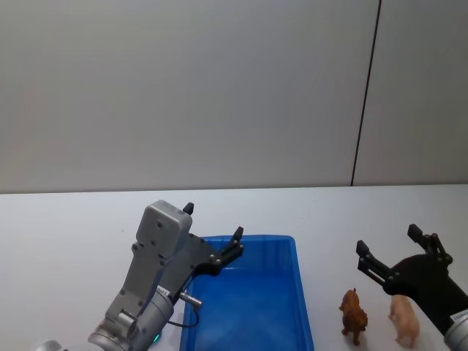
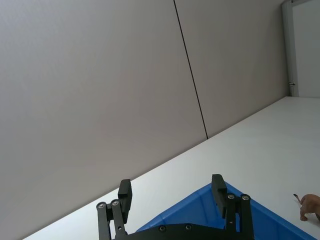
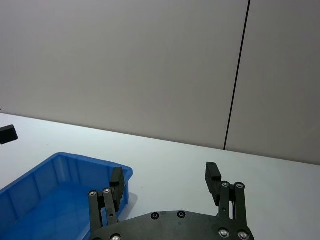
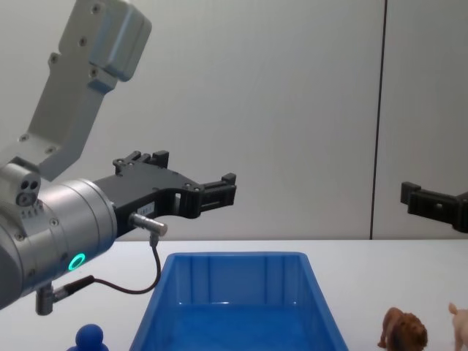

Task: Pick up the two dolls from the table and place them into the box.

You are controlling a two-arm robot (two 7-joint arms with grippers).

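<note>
- We see the left gripper [image 1: 213, 221] raised over the far left corner of the box [image 1: 267, 238], fingers spread wide with nothing between them; the chest view shows it well above the rim.
- We see the right gripper [image 1: 388, 239] in the air to the right of the box, above the two dolls, its fingers likewise parted and empty.
- The blue box sits on the white table [image 1: 73, 219] with nothing inside that we can make out.
- The brown lion [image 1: 354, 316] stands upright on the table just right of the box, apart from its wall.
- The pale pink pig [image 1: 404, 319] stands upright beside the lion, on the side away from the box, partly under the right gripper's body.
</note>
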